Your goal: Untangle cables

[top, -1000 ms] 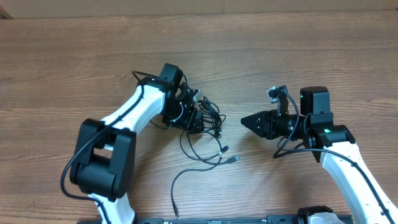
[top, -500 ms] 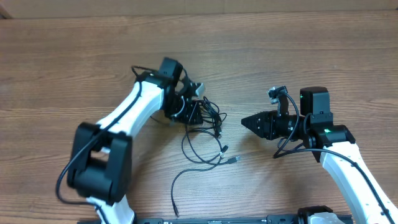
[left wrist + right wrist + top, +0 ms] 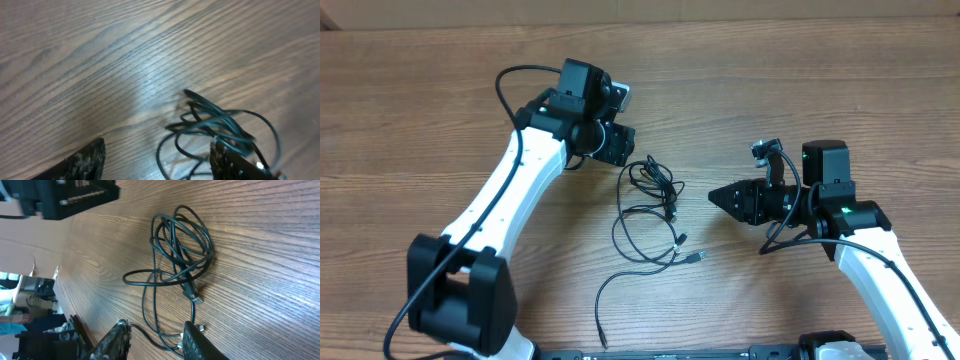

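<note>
**Cables not yet separated, both grippers empty**

We see the cables (image 3: 658, 185) around the middle of the tabletop (image 3: 820, 80), between the two arms. The far part is a knot (image 3: 175, 250) of overlapping loops. Wider loops spread from it toward the near edge. One strand (image 3: 600, 320) trails alone to the near edge, and silver plugs (image 3: 698, 257) lie free on the pile's right side.

Our read: loosened in part, but no cord lies fully apart from the rest.

- Left gripper (image 3: 157, 157): off to the knot's far-left, fingers spread wide, holding nothing.
- Right gripper (image 3: 718, 197): just beside the pile on its right, pointing at it, fingers slightly apart, nothing between them.

Left to do: grab a free plug end, draw each cord out of the knot, lay them apart.
</note>
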Available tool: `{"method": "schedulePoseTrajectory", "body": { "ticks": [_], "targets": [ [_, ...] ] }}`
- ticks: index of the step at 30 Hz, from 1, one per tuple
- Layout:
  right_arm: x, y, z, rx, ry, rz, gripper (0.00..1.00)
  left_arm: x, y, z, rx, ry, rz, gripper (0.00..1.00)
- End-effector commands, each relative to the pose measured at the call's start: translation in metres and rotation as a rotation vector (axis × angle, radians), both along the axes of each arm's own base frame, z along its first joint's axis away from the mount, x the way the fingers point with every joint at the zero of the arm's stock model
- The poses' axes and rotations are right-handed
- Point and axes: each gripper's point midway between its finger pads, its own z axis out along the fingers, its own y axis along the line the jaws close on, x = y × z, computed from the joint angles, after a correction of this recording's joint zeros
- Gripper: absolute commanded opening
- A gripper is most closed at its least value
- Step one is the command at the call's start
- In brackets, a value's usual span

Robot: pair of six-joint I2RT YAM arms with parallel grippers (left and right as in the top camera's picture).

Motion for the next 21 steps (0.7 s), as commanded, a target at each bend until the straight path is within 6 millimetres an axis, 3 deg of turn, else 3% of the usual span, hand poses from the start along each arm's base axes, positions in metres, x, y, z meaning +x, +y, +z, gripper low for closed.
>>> {"method": "schedulePoseTrajectory", "body": {
  "ticks": [1,6,9,13,21],
  "targets": [
    [0.001,-0.001,0.000,-0.002,-0.003,-0.003,0.33,0.005,0.007,-0.028,0.025,0.067,0.079,0.69],
    [0.001,-0.001,-0.001,-0.002,0.002,-0.003,0.33,-0.002,-0.003,-0.056,-0.008,0.159,0.058,0.70],
    [0.001,-0.001,-0.001,-0.003,0.003,-0.003,0.32,-0.011,-0.015,-0.062,-0.072,0.217,0.028,0.68],
    [0.001,-0.001,-0.001,-0.003,0.003,-0.003,0.33,-0.025,-0.033,-0.055,-0.187,0.286,-0.021,0.72],
    [0.001,-0.001,-0.001,-0.003,0.003,-0.003,0.33,-0.061,-0.061,-0.035,-0.377,0.420,-0.155,0.67]
  ]
}}
